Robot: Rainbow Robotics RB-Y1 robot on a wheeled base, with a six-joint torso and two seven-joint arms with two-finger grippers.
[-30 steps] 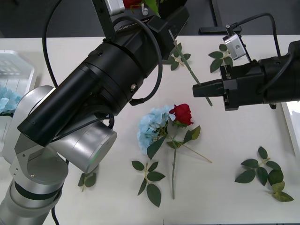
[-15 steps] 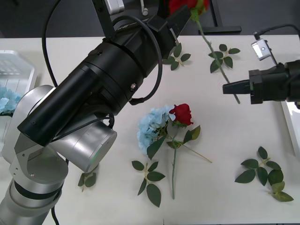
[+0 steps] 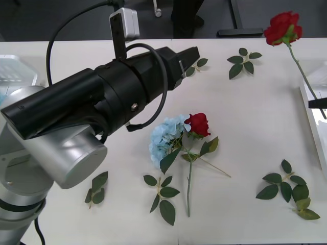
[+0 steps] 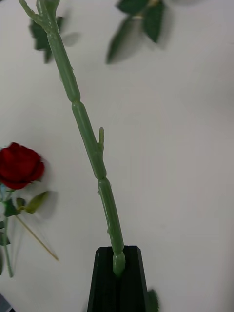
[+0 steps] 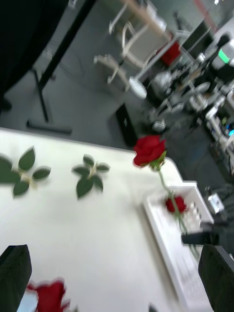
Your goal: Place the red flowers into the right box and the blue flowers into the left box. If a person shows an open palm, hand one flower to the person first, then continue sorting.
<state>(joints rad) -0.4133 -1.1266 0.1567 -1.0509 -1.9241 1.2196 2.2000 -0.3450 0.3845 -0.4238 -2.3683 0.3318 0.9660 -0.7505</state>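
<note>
Right now your right gripper (image 4: 116,273) is clamped on the bottom of a red rose's (image 3: 282,27) stem, holding the flower upright over the right box (image 5: 168,236), where another red rose (image 5: 174,204) already lies. Your left gripper (image 5: 114,273) hangs spread open above the table (image 3: 255,117), while one more red rose (image 3: 198,124) rests against a blue flower (image 3: 164,139) at the centre.
</note>
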